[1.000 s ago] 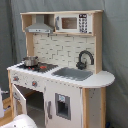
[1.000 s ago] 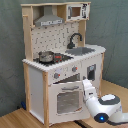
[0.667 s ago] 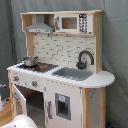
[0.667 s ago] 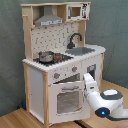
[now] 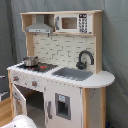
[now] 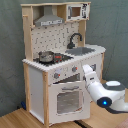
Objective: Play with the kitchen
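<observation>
The toy kitchen (image 5: pixel 65 95) is white and light wood and shows in both exterior views. It has a hood (image 5: pixel 40 25), a microwave (image 5: pixel 75 22), a black faucet (image 5: pixel 85 57), a grey sink (image 5: pixel 74 74) and a small pot (image 5: pixel 30 61) on the hob. In the first exterior view the oven door (image 5: pixel 19 100) stands ajar, with a dark opening behind it. In the second exterior view my gripper (image 6: pixel 85 70) is above the top right corner of the windowed oven door (image 6: pixel 65 100), just right of the knobs (image 6: pixel 74 69). My arm (image 6: pixel 107 94) reaches in from the second exterior view's right.
A grey curtain (image 5: pixel 115 60) hangs behind the kitchen. The kitchen stands on a wooden floor (image 6: pixel 15 117). A white part of my arm (image 5: pixel 20 122) shows at the bottom left of the first exterior view.
My arm has risen from the top right corner of the oven door to the height of the knobs. The kitchen itself looks the same.
</observation>
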